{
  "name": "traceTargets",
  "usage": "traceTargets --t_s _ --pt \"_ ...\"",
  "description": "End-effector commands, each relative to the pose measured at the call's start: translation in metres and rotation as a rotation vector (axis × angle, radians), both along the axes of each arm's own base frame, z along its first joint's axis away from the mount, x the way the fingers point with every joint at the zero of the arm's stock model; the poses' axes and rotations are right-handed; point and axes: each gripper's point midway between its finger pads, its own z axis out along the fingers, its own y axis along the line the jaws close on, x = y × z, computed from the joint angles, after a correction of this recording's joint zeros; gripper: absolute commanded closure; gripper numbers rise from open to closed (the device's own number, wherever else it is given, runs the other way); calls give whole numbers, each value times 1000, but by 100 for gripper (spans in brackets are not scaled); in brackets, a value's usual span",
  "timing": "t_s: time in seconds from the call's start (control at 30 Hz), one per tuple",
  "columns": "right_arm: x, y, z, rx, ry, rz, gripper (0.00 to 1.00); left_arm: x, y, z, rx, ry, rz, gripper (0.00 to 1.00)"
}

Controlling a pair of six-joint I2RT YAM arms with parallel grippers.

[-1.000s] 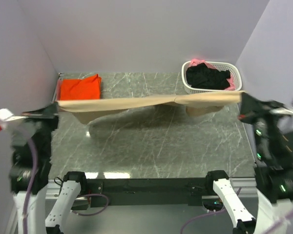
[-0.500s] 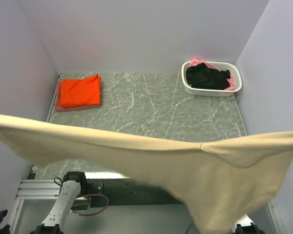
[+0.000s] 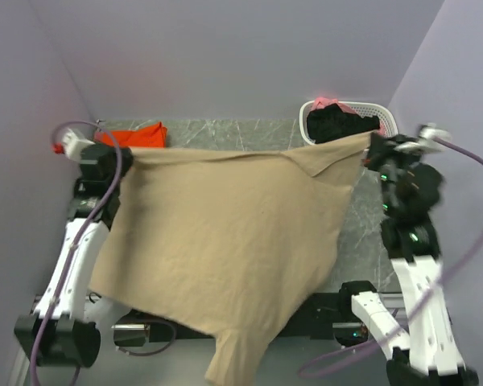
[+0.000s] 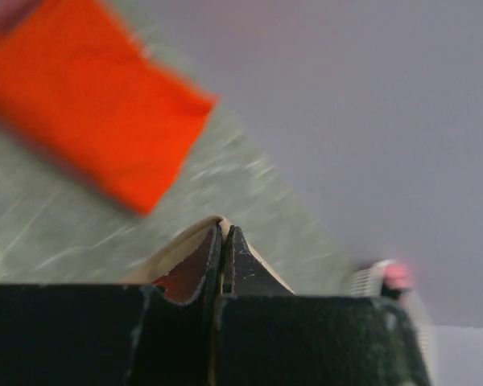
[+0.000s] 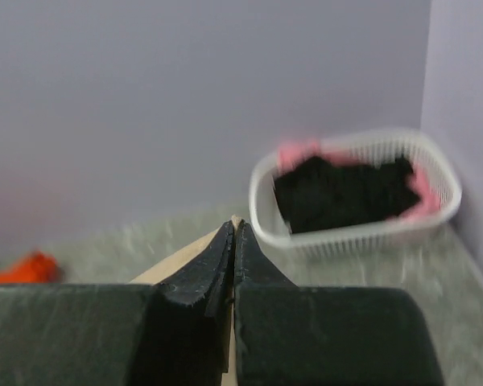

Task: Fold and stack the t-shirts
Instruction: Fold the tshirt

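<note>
A tan t-shirt hangs spread between my two grippers and covers most of the table, its lower end drooping past the near edge. My left gripper is shut on its far left corner. My right gripper is shut on its far right corner. A folded orange t-shirt lies at the far left, also in the left wrist view. Black and pink t-shirts lie in the white basket.
The white slotted basket stands at the far right corner. Purple walls close in the table on the left, the back and the right. The green marble tabletop shows behind the cloth.
Both arms have swung the tan shirt up towards the camera and then forward. It now hangs spread over the table, with both grippers holding its corners near the far side.
</note>
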Motion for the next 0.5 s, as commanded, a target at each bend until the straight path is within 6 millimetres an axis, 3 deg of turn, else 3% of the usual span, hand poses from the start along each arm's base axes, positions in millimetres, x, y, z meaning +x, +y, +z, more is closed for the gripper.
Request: traceTargets --t_s 0.0,0.07,0.1,0.17,0.2,0.23,0.27,0.3,0.37,0.4,0.47 --pt "55 4 -58 34 81 -7 100 32 -2 -43 40 -8 -24 99" --pt "80 6 -93 35 142 -7 100 52 -2 -78 45 21 -22 100" --pt "102 8 -123 32 221 -7 100 67 -1 -113 54 101 -14 99" --pt "124 10 -144 33 280 -2 100 85 2 -139 67 169 -1 100" --pt "144 15 -177 29 373 12 100 96 2 -178 74 271 -4 99" --pt "155 17 -177 35 395 18 100 111 2 -174 78 277 -2 99" --pt "171 20 -205 33 472 26 100 117 2 -188 83 330 -5 100" --pt "181 25 -203 36 478 49 100 134 1 -201 84 367 -8 100" --pt "194 29 -215 43 515 64 100 146 2 -214 90 406 -5 100" --pt "202 31 -232 43 552 67 100 156 2 -223 91 428 -7 100" --pt "211 32 -240 48 576 68 100 164 1 -226 92 435 -10 100"
